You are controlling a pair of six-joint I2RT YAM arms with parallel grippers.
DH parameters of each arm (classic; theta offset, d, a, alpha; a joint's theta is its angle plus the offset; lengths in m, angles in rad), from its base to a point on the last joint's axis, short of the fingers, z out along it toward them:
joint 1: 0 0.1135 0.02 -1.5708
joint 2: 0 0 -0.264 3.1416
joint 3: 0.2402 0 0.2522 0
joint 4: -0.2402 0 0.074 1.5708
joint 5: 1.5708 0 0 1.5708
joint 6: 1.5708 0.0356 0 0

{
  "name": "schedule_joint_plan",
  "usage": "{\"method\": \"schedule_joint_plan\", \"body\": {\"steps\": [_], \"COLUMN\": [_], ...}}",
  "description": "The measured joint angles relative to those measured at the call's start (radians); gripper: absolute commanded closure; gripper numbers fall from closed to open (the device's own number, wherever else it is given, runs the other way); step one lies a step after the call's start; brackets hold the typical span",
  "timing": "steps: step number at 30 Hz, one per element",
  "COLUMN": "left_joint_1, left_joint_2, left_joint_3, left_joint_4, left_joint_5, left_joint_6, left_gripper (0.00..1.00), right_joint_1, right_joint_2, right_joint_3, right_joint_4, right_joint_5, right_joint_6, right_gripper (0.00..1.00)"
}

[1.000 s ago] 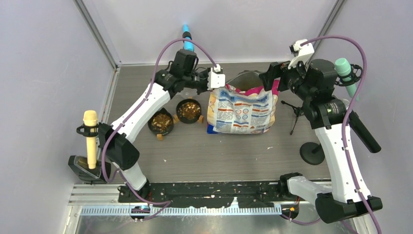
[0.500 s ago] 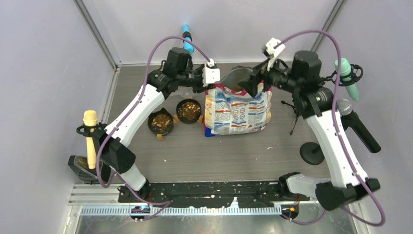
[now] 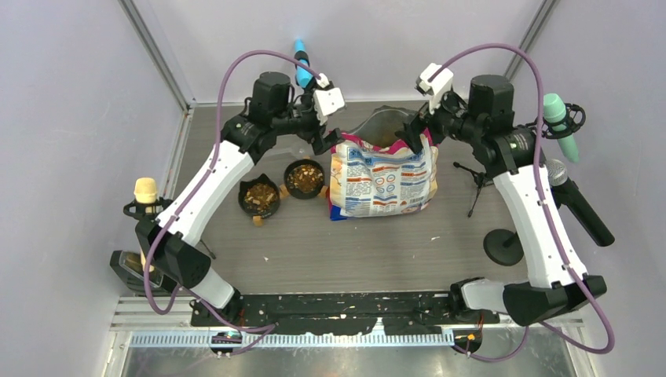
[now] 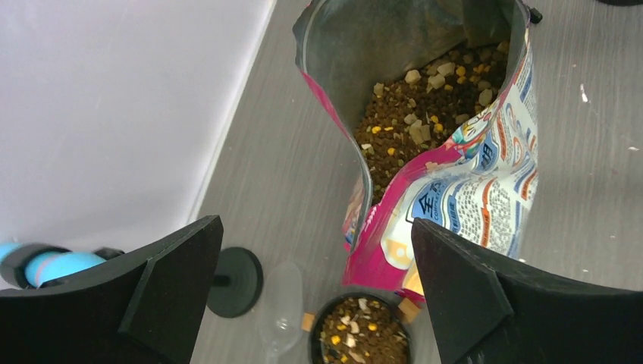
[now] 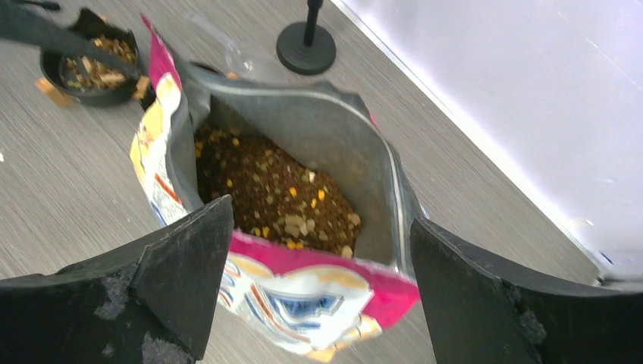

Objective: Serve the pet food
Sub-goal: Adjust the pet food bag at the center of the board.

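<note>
Left gripper (image 4: pixel 316 227) and right gripper (image 5: pixel 320 227), both spread empty, flank bag (image 3: pixel 385 182) (open, pet food (image 5: pixel 273 193) inside) near far edge of tabletop (image 3: pixel 353 247).

Reads clearly only in one spot, a white Chinese character, seemingly 全, on a blue patch of the printed bag (image 4: pixel 485 205), with all other print too blurred.

In the pink, white and blue printed bag (image 3: pixel 385 182) is held brown dry kibble (image 4: pixel 413 121). Just left are set a small black round bowl (image 3: pixel 305 179) and, further left, a second black bowl (image 3: pixel 259 196), kibble in both.
</note>
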Motion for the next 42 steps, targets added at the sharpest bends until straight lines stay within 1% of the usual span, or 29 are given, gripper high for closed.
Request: {"method": "schedule_joint_plan", "body": {"steps": [3,8,10,16,18,20,22,26,29,30,31,36,37,39,40,41,42], "left_joint_1": [0.011,0.040,0.045,0.052,0.052,0.052,0.052,0.052,0.052,0.052,0.052,0.052,0.053,0.052,0.052,0.052,0.052], "left_joint_2": [-0.001,0.000,0.003,0.011,0.015,0.019,0.024,0.039,0.057,0.063,0.068,0.089,0.094,0.106,0.110,0.113,0.113], "left_joint_3": [0.018,0.023,0.026,0.027,0.027,0.022,0.011,-0.030,-0.038,-0.038,-0.038,-0.038,-0.036,-0.022,-0.017,-0.010,-0.005], "left_joint_4": [-0.041,-0.088,-0.108,-0.138,-0.138,-0.130,-0.113,-0.055,-0.033,-0.029,-0.025,0.004,0.003,-0.021,-0.031,-0.049,-0.065], "left_joint_5": [0.002,0.093,0.127,0.179,0.187,0.187,0.179,0.145,0.124,0.119,0.117,0.134,0.146,0.176,0.187,0.200,0.208], "left_joint_6": [-0.034,-0.057,-0.058,-0.056,-0.062,-0.080,-0.100,-0.137,-0.156,-0.159,-0.161,-0.189,-0.198,-0.210,-0.209,-0.204,-0.200], "left_gripper": [0.00,0.09,0.10,0.15,0.19,0.20,0.19,0.12,0.10,0.13,0.18,0.57,0.67,0.80,0.88,0.98,1.00], "right_joint_1": [-0.032,-0.081,-0.108,-0.187,-0.199,-0.204,-0.204,-0.206,-0.206,-0.206,-0.206,-0.206,-0.206,-0.206,-0.206,-0.206,-0.206], "right_joint_2": [-0.045,-0.086,-0.062,0.089,0.108,0.108,0.107,0.093,0.058,0.043,0.029,-0.034,-0.045,-0.064,-0.074,-0.082,-0.087], "right_joint_3": [-0.021,-0.043,-0.036,0.037,0.047,0.048,0.048,0.024,-0.016,-0.029,-0.039,-0.074,-0.082,-0.101,-0.111,-0.119,-0.126], "right_joint_4": [-0.047,-0.136,-0.174,-0.247,-0.249,-0.251,-0.246,-0.202,-0.160,-0.146,-0.133,-0.064,-0.050,-0.027,-0.016,-0.010,-0.004], "right_joint_5": [-0.011,-0.063,-0.103,-0.175,-0.188,-0.193,-0.192,-0.186,-0.179,-0.179,-0.180,-0.210,-0.220,-0.243,-0.257,-0.270,-0.284], "right_joint_6": [-0.063,-0.195,-0.242,-0.327,-0.342,-0.347,-0.344,-0.317,-0.289,-0.279,-0.269,-0.218,-0.207,-0.187,-0.178,-0.168,-0.159], "right_gripper": [0.05,0.08,0.09,0.10,0.10,0.10,0.09,0.09,0.09,0.09,0.09,0.09,0.09,0.08,0.08,0.08,0.08]}}
